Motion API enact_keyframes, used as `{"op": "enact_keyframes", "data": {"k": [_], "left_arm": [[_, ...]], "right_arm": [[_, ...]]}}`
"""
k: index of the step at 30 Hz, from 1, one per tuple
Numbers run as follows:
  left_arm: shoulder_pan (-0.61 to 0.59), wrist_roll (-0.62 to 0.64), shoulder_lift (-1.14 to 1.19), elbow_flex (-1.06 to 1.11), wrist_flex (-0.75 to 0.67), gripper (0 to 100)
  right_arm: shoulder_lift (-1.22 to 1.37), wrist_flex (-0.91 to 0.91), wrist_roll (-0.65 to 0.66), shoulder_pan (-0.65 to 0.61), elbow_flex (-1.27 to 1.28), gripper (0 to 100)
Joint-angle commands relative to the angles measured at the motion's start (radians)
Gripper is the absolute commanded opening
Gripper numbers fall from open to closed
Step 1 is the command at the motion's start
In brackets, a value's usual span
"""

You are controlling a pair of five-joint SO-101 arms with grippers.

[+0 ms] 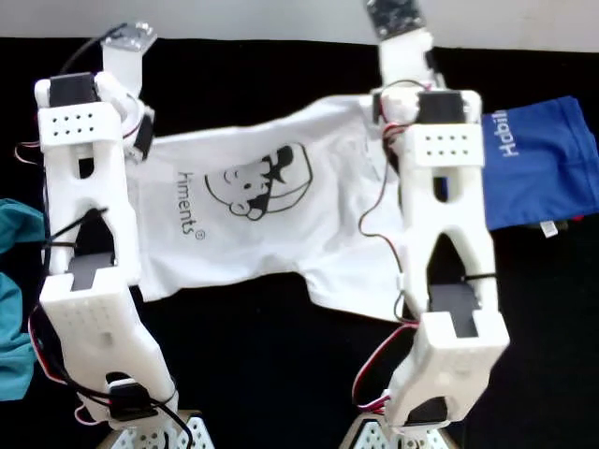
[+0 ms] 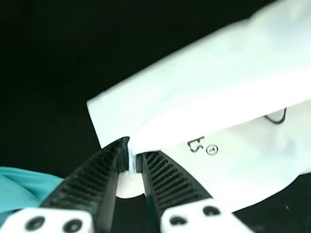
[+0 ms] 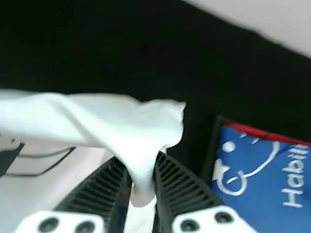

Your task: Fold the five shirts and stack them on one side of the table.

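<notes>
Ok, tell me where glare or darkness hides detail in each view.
High view: white shirt evenly lit, print readable; black table swallows shadows. Left wrist view: white shirt washes out above the left gripper. Right wrist view: it glares in the right gripper; blue shirt reads fine.

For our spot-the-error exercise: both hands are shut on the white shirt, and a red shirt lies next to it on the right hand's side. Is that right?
Not quite: the shirt lying there is a blue shirt, not red, as the high view shows. The rest holds: the left hand and the right hand are each shut on the white shirt.
</notes>
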Motion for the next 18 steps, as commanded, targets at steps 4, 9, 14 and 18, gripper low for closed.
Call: {"op": "enact_keyframes", "data": {"k": [4,9,14,18], "left_arm": [[0.008,-0.003,0.068,-0.036,0.1,1],[0.012,-0.003,0.151,-0.036,0.147,1],[0.007,-0.005,0.168,-0.051,0.19,1],[0.007,-0.005,0.096,-0.054,0.252,1]], "right_arm": [[0.148,0.087,0.002,-0.025,-0.05,0.5],[0.266,0.099,-0.058,0.008,-0.05,0.5],[0.271,0.174,-0.06,0.051,-0.079,0.5],[0.202,0.306,-0.06,0.087,-0.12,0.5]]}}
